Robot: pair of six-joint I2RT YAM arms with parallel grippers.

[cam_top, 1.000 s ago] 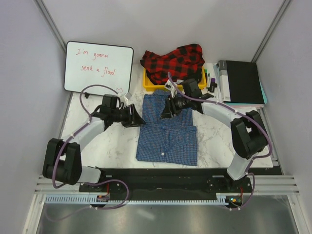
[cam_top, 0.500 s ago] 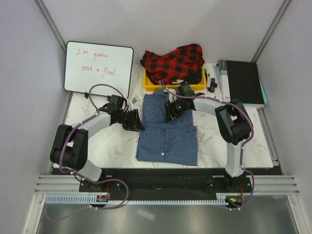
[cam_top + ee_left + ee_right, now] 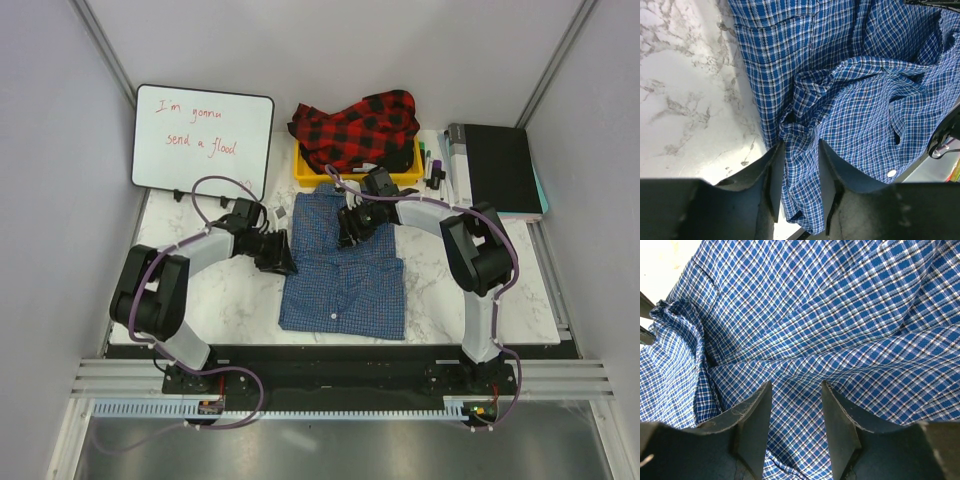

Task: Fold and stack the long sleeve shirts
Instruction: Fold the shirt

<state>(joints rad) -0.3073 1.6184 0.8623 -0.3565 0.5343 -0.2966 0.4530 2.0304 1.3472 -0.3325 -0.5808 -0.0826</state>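
Note:
The blue checked shirt (image 3: pixel 342 272) lies part-folded in the middle of the marble table, its lower half flat and its collar end rumpled. My left gripper (image 3: pixel 279 254) is at its left edge. In the left wrist view, that left gripper (image 3: pixel 799 150) has its fingers on both sides of a raised fold of the blue shirt (image 3: pixel 850 90), and the cloth fills the gap. My right gripper (image 3: pixel 349 226) rests on the shirt's upper part. From the right wrist, the right gripper (image 3: pixel 796 390) is open, tips down on flat blue shirt (image 3: pixel 840 305). The red-and-black plaid shirt (image 3: pixel 355 128) is heaped in a yellow bin.
The yellow bin (image 3: pixel 305 173) stands at the back centre. A whiteboard (image 3: pixel 203 137) with red writing leans at the back left. A black box (image 3: pixel 492 168) and some markers (image 3: pixel 432 165) sit at the back right. Bare marble (image 3: pixel 220 295) lies on both sides of the shirt.
The left gripper came down onto the blue shirt's left edge and its jaws narrowed around the fold. The right arm's elbow swung inward while its gripper came down onto the shirt.

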